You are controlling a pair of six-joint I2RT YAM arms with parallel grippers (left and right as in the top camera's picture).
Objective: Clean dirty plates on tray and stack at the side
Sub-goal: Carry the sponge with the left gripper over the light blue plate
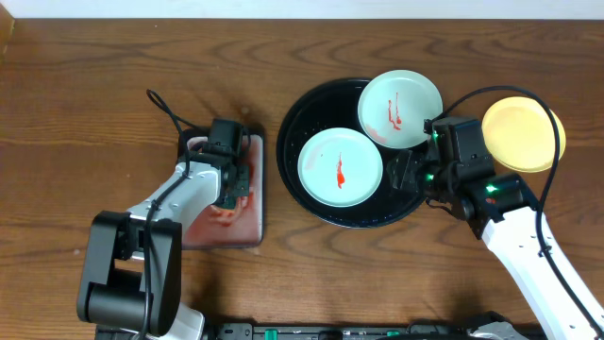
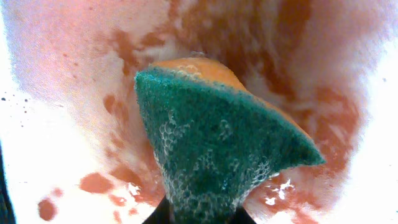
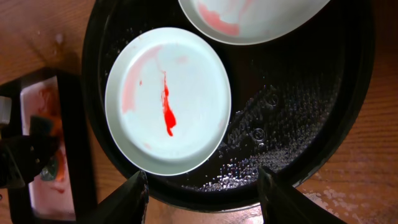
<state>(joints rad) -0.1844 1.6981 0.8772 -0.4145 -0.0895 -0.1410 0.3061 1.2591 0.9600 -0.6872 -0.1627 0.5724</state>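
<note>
– Left end effector [image 1: 229, 184] is clamping shut on the sponge [image 2: 217, 143], green scouring face toward the wrist camera, over the small pink-lined tray [image 1: 257, 212]. What is the other one doing?
– Right end effector [image 3: 205, 205] is hovering at the right-hand rim of the black tray [image 3: 311, 93], jaws standing partly apart and gripping nothing.
– Where are the plates sitting?
– One mint plate [image 1: 340, 167] is lying flat on the black tray's floor, carrying a red streak. A second mint plate [image 1: 400, 109], also smeared red, is riding up on the back-right rim. The yellow plate [image 1: 522, 134] is resting on the tabletop [image 1: 94, 94] to the right, outside the tray.
– How are you judging their handling?
– I am rating them as light, stiff, thin plastic. They are unlikely to break but likely to skate, since droplets are beading on the tray floor and the sauce is looking wet. I am advising a pinch across the raised lip, on a clean stretch away from the streak. The rim-riding plate is offering the freer edge, while the flat one is giving little room beneath.
</note>
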